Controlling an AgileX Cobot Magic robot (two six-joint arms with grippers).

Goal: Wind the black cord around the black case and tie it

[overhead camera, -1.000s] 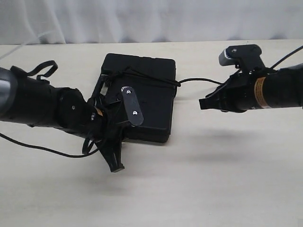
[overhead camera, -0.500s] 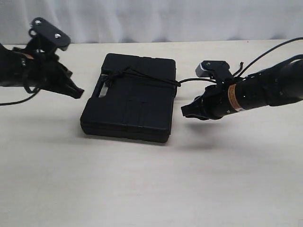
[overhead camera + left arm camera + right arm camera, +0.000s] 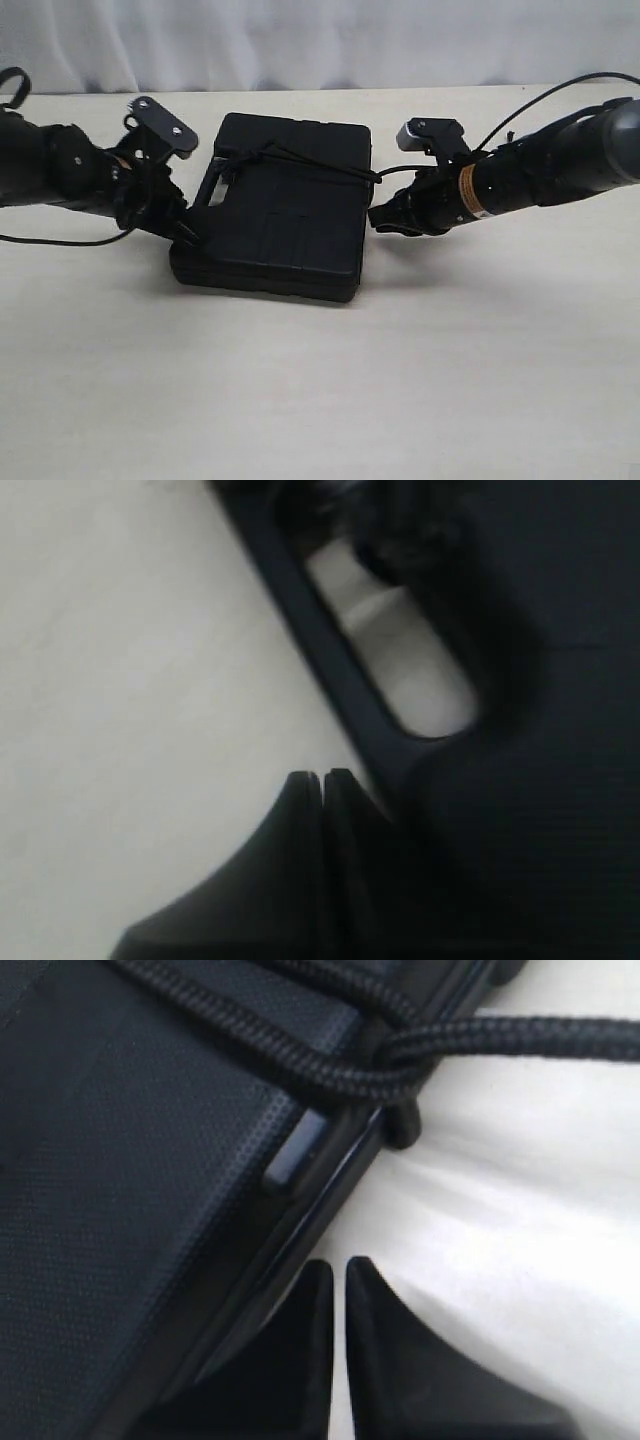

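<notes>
A: Where does the black case (image 3: 290, 235) lie?
B: Flat on the table (image 3: 480, 380), nearer the far edge than the near one, about midway between the left and right edges; its handle (image 3: 300, 620) is on the side toward the left edge.
A: And the black cord (image 3: 520, 1038)?
B: It crosses the top of the case slantwise, on the half toward the far edge; at the case's right side the strands meet, and one strand runs off over the table toward the right arm (image 3: 560, 165); where it ends cannot be told.
A: How is the left gripper (image 3: 322, 780)?
B: Clenched, tips pressed together, holding nothing; it is right at the handle side of the case; touching or only very near, this cannot be told.
A: And the right gripper (image 3: 338, 1272)?
B: Also clenched, with only a hairline gap between the tips, holding nothing; it is just beside the case's right side, a little closer to the near edge than the place where the strands meet.
</notes>
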